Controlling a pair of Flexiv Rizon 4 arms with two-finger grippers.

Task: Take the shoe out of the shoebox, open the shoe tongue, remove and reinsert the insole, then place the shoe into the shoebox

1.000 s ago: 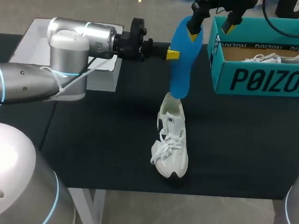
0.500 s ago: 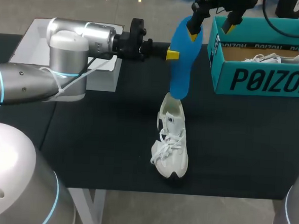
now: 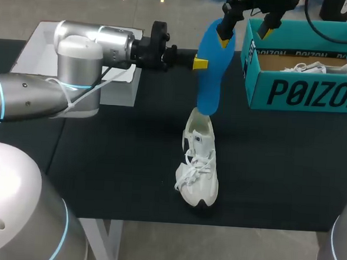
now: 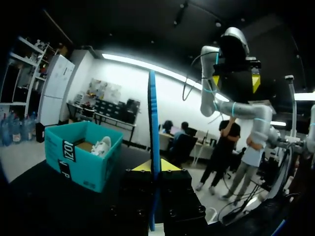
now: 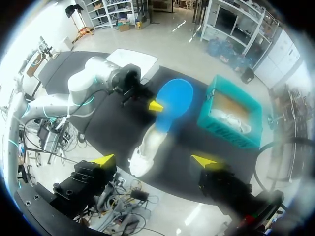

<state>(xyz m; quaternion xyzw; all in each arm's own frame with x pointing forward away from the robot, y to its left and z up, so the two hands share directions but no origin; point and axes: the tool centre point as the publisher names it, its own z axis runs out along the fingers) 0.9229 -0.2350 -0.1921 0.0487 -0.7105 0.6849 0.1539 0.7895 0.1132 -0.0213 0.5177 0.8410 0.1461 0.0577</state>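
white flat lid (image 3: 120,82): lying at the table's far left edge, partly hidden behind the left arm.
black table top (image 3: 113,156): carrying the lid, the shoe and the box.
left gripper (image 3: 199,63): coming in sideways from the left, above the table. The left wrist view (image 4: 155,166) is showing both yellow tips pressing on the insole from either side, so it is clamping the insole.
blue foam insole (image 3: 211,73): hanging nearly upright in the left gripper's pinch, held about mid-length, wide end up. Its narrow lower end is meeting the heel opening of the shoe; can't tell how far it is going in. It is showing edge-on in the left wrist view (image 4: 153,123) and as a blue oval from above in the right wrist view (image 5: 172,101).
white lace-up sneaker (image 3: 198,164): sitting on the table near the middle, sole down, out of the box, well apart from it. Heel is pointing to the far side, toe to the near edge, laces lying loose (image 5: 147,147).
right gripper (image 3: 244,37): hanging high above the table, higher than the insole and well away from it. Fingers are standing spread wide with nothing between them (image 5: 154,161).
teal cardboard shoebox (image 3: 305,94): sitting open at the table's far right (image 4: 78,157) (image 5: 221,125).
second white sneaker (image 3: 310,68): lying inside the shoebox (image 4: 101,146) (image 5: 231,119).
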